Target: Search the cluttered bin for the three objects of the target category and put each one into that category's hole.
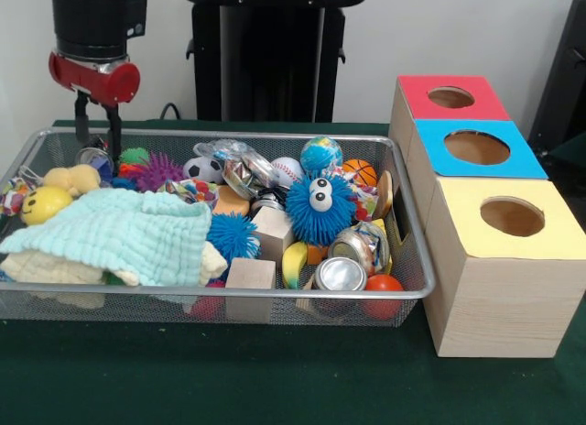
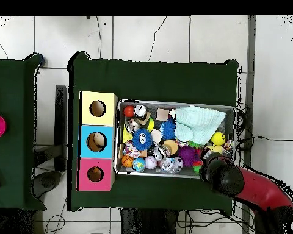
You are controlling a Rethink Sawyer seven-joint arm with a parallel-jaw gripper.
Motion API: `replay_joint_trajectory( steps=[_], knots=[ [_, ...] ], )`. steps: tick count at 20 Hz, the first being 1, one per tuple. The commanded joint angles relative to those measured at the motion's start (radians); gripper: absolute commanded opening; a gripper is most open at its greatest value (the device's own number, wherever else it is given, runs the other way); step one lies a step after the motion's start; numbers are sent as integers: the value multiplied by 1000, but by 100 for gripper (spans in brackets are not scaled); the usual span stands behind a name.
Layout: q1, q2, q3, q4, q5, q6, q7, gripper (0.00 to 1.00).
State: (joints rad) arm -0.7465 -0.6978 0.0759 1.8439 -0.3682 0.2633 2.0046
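The wire mesh bin (image 1: 275,292) is full of toys; it also shows in the overhead view (image 2: 173,102). My gripper (image 1: 98,143) hangs over the bin's far left corner with its fingers apart and nothing between them; in the overhead view (image 2: 211,166) it covers that corner. A pale yellow soft toy (image 1: 73,178) lies just beside it, in front of the fingers. A tan-orange toy (image 1: 230,203) lies mid-bin, partly buried. No tiger-striped toy shows. The red-topped box's hole (image 1: 450,97) is at the far right, and shows in the overhead view (image 2: 95,174).
A mint cloth (image 1: 119,233) covers the bin's left front. A yellow smiley ball (image 1: 44,203), a fuzzy blue googly-eyed ball (image 1: 319,208), wooden cubes (image 1: 273,231), cans and small balls fill the rest. Blue-topped (image 1: 476,147) and yellow-topped (image 1: 511,216) boxes stand nearer than the red one.
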Motion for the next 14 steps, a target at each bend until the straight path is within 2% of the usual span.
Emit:
replay_joint_trajectory(
  steps=[1, 7, 14],
  knots=[
    [117, 49, -157, -11, 187, -98, 390, 100],
    [124, 68, -193, 51, 310, -151, 410, 100],
    [84, 81, -171, 63, 352, -181, 376, 100]
  ],
)
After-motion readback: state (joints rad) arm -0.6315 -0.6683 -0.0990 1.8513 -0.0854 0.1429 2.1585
